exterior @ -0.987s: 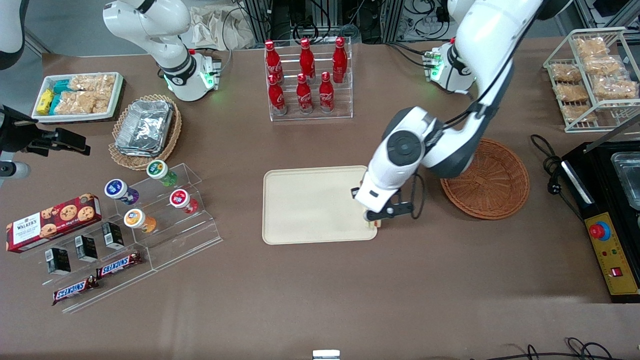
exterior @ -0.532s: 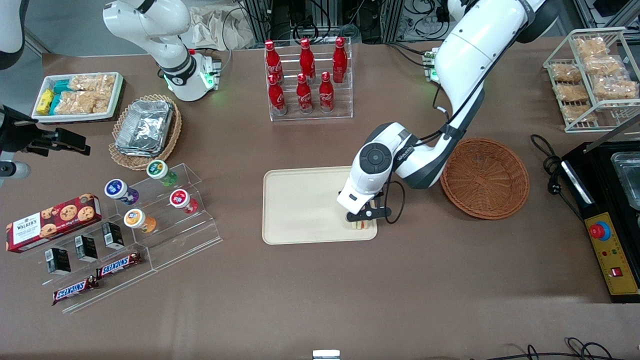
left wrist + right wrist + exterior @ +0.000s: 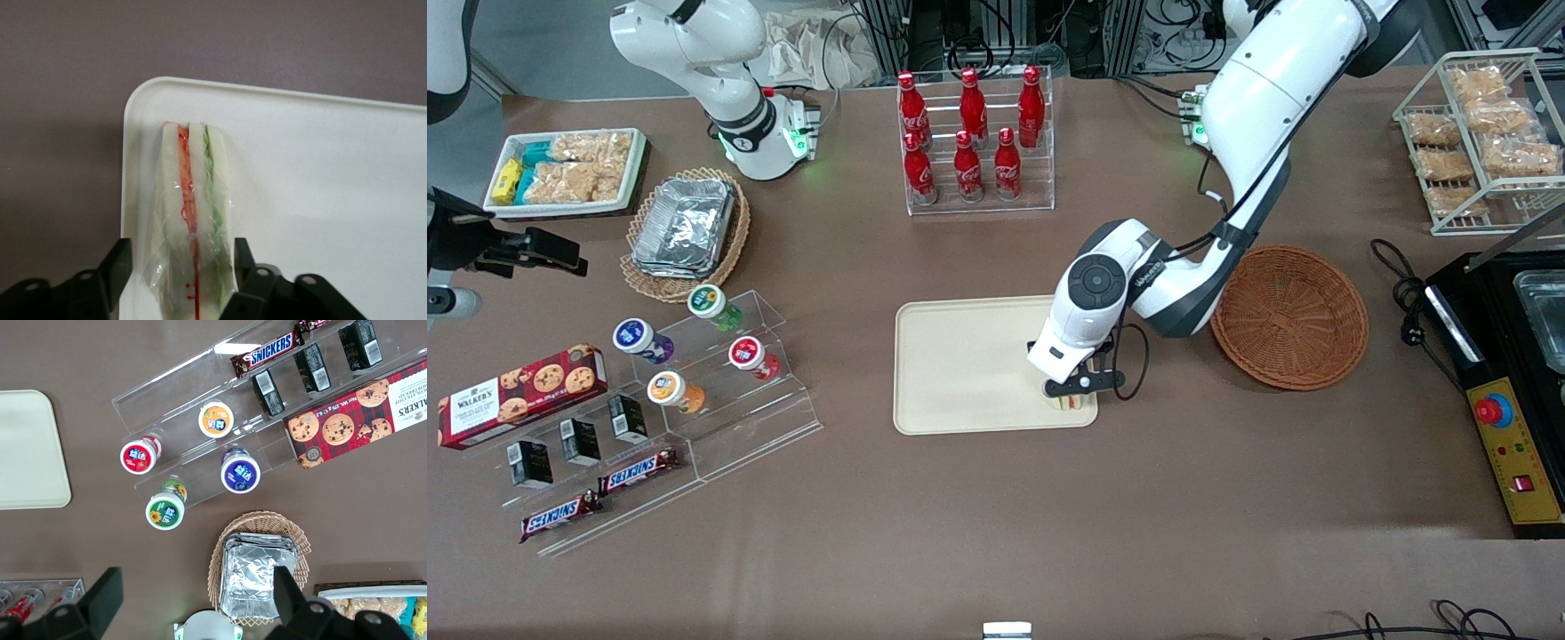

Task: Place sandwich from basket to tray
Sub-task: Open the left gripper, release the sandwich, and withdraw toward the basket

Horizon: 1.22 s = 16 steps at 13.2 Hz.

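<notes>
over the tray (image 3: 960, 364), at its corner nearest the camera and the basket (image 3: 1289, 317): gripper (image 3: 179, 263), fingers (image 3: 117, 267) spread either side of the sandwich (image 3: 190, 213), not pressing it. sandwich standing on edge on the tray. basket at 3 o'clock from the tray, nothing inside, on the bench (image 3: 996, 516).

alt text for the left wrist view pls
A clear-wrapped sandwich stands on edge in a corner of the beige tray, with the open gripper straddling it, its fingers just clear of the bread. Brown table surrounds the tray.
</notes>
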Each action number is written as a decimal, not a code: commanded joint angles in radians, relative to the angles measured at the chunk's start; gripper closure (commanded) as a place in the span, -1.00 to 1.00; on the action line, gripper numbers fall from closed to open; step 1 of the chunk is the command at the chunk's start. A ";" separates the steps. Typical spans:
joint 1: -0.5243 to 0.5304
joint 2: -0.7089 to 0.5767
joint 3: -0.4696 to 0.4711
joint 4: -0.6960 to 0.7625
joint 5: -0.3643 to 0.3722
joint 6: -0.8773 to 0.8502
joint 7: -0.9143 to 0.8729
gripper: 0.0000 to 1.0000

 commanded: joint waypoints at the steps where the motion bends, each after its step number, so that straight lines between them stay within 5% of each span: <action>1: 0.003 -0.049 0.016 0.019 0.020 -0.011 -0.051 -1.00; 6: 0.079 -0.250 0.059 0.012 0.005 -0.251 0.004 -1.00; 11: 0.107 -0.446 0.292 -0.031 -0.190 -0.347 0.430 -1.00; 16: 0.205 -0.595 0.367 -0.185 -0.187 -0.348 0.863 -1.00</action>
